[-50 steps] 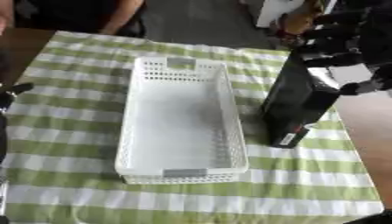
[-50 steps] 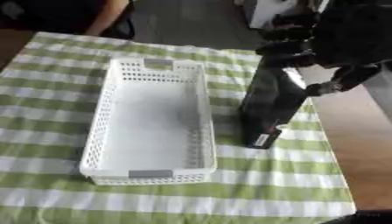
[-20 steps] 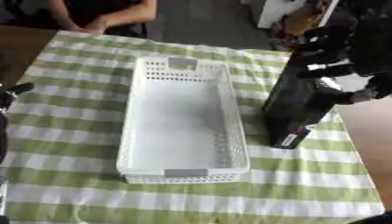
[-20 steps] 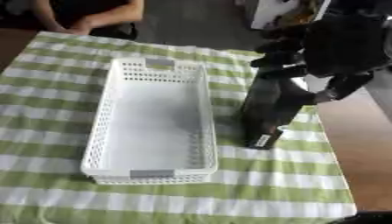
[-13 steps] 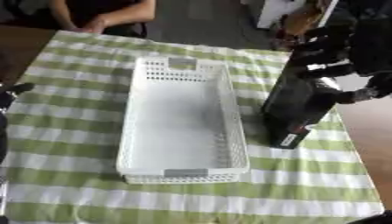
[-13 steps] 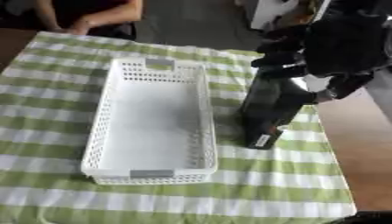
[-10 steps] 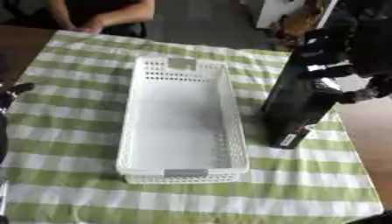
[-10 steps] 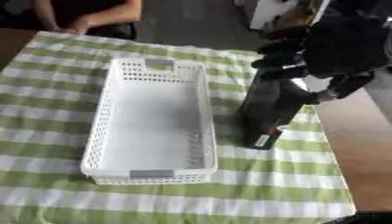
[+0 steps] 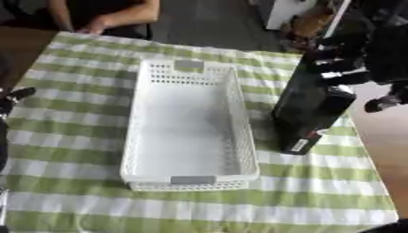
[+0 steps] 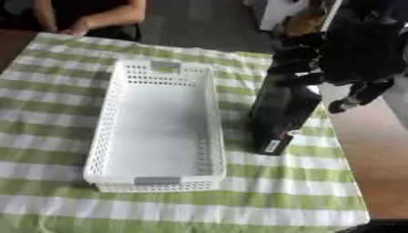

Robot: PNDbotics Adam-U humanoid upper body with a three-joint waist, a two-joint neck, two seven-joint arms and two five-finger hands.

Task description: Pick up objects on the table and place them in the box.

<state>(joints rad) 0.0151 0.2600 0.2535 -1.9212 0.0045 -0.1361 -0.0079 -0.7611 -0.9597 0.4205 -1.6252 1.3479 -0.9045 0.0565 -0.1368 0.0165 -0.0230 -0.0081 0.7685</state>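
A green-and-white checked cloth (image 9: 72, 132) covered the table. Through the left eye I saw the white basket (image 9: 190, 125) lying empty mid-table and the tall black box (image 9: 309, 105) standing just beside its right wall, its top partly covered by my open right hand (image 9: 368, 54), fingers stretched across it. My left hand (image 9: 11, 97) barely showed at the left edge; I couldn't tell its fingers. Through the right eye, the right hand's thumb (image 10: 359, 95) hung off the box's right side.
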